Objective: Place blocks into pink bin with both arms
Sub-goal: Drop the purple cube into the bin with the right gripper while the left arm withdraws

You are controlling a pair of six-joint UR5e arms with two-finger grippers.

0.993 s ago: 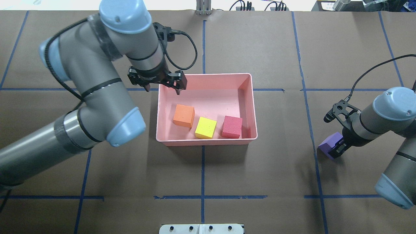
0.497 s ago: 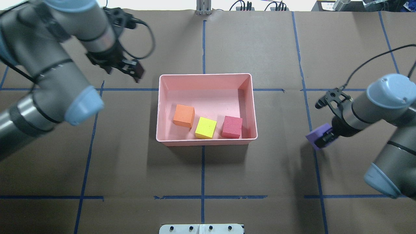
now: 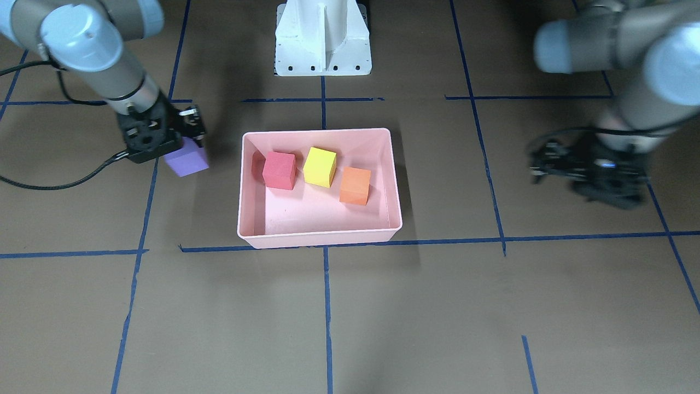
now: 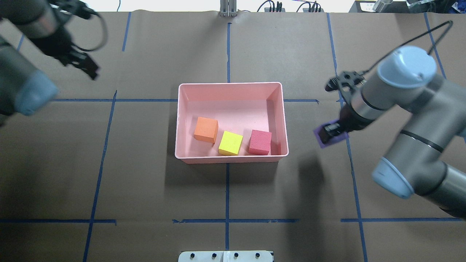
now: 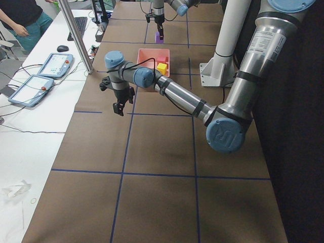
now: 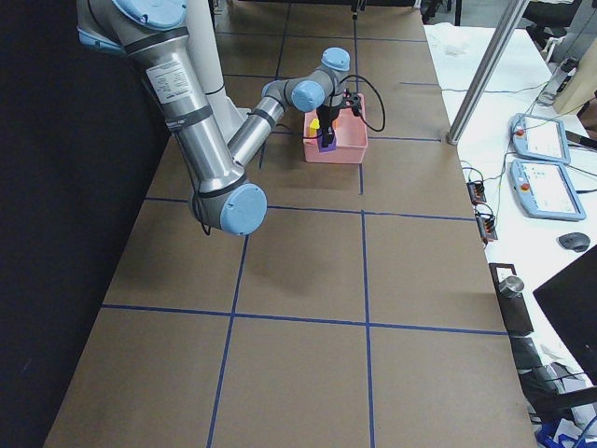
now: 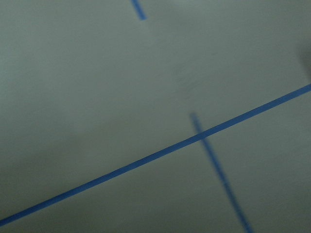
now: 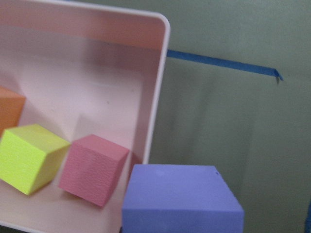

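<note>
My right gripper [image 4: 332,131] clenched on purple block [image 3: 187,160], off table, near bin [image 4: 229,84], outside it. I judged foam light, soft: pinch opposite flat faces gently. 3 in bin: orange block [image 4: 205,129], yellow block [image 4: 230,143], red block [image 4: 260,142]. Left gripper [image 4: 81,62] blurred; open, holding nothing.

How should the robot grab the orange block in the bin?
Probably from straight above: the small orange foam cube sits flat inside the shallow pink plastic bin, walls blocking sideways reach. Put fingers on the sides not facing the neighbouring yellow foam cube.
</note>
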